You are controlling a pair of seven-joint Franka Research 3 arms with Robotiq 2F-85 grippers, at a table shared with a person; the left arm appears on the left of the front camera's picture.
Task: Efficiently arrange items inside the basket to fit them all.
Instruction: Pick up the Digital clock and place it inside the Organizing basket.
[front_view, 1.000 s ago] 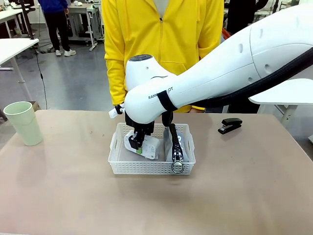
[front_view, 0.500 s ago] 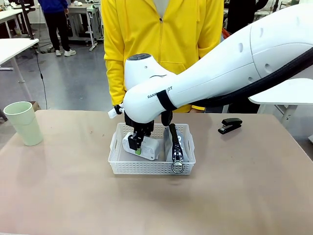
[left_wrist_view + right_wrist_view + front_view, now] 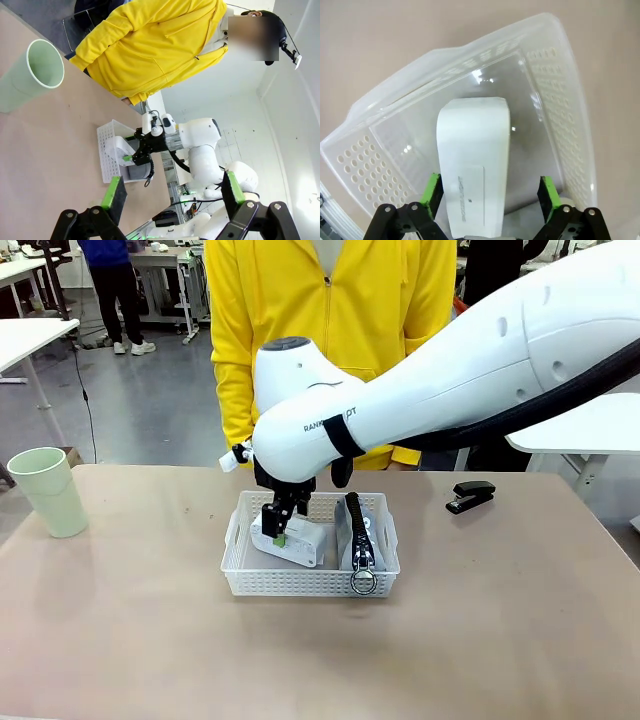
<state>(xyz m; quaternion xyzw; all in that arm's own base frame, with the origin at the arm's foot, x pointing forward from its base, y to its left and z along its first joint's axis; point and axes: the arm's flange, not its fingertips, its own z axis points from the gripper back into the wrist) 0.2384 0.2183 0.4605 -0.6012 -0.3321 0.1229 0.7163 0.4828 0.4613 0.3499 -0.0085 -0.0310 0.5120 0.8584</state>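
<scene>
The white box (image 3: pixel 298 543) lies in the left half of the basket (image 3: pixel 300 585), its long axis roughly along the basket's length and one end toward the grey pouch (image 3: pixel 358 535). The right fingers (image 3: pixel 431 192) straddle it, spread wide and gripping nothing. The left fingers (image 3: pixel 114 194) gape empty.

I see glossy, translucent plastic on the basket (image 3: pixel 555 100); the white box (image 3: pixel 472 150) inside it looks smooth and matt.
</scene>
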